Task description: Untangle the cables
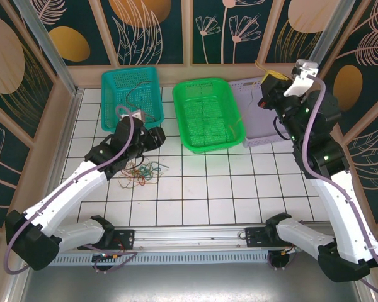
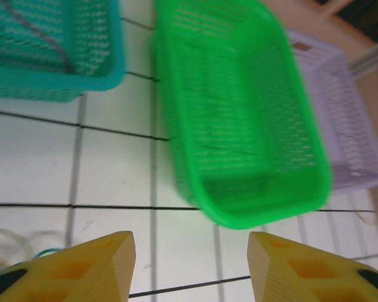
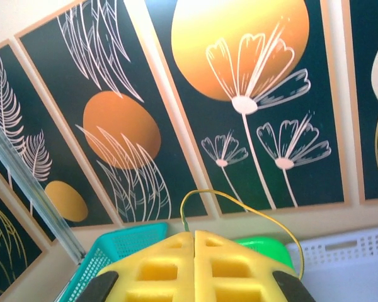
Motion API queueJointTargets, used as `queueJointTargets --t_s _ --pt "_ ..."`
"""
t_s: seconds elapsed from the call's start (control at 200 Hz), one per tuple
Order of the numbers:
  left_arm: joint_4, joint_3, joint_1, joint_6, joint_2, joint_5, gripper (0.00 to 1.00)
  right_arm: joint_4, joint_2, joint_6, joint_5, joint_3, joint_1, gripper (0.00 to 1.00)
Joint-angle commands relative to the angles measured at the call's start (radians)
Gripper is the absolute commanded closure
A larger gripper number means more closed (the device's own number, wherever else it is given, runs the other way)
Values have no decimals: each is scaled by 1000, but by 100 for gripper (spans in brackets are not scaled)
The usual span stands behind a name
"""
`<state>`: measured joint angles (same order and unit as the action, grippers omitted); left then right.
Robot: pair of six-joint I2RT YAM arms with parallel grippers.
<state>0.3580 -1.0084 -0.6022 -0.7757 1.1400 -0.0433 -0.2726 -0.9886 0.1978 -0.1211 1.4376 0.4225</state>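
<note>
Above lilac basket (image 1: 262,123), right hand (image 3: 194,236) pinches yellow cable (image 3: 208,190).

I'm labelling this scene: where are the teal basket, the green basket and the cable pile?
teal basket (image 1: 108,100), top view, left wall.
green basket (image 1: 205,116), top view, bare floor.
cable pile (image 1: 142,172), top view, middle of the tangle.

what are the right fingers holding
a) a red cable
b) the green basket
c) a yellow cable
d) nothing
c: in the right wrist view the right fingers are shut, and a thin yellow cable loops up out of their tip.
</note>
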Motion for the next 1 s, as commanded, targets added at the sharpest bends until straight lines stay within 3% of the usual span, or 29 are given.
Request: queueJointTargets --t_s 0.0,0.25,0.51,0.781,0.996 --pt "-193 -49 1 13 -9 158 52 155 7 -99 -7 -1 -17 100" --pt "-292 -139 -3 27 21 211 52 314 -53 -222 -37 -31 -108 100" --pt "-297 -142 -8 1 38 234 52 312 -223 -148 85 31 -361 100" --pt "-254 -130 -9 18 4 194 52 218 -314 -94 82 -25 -410 100" --pt "-240 -112 -10 18 -12 172 52 217 -277 -55 -24 -142 -416 100"
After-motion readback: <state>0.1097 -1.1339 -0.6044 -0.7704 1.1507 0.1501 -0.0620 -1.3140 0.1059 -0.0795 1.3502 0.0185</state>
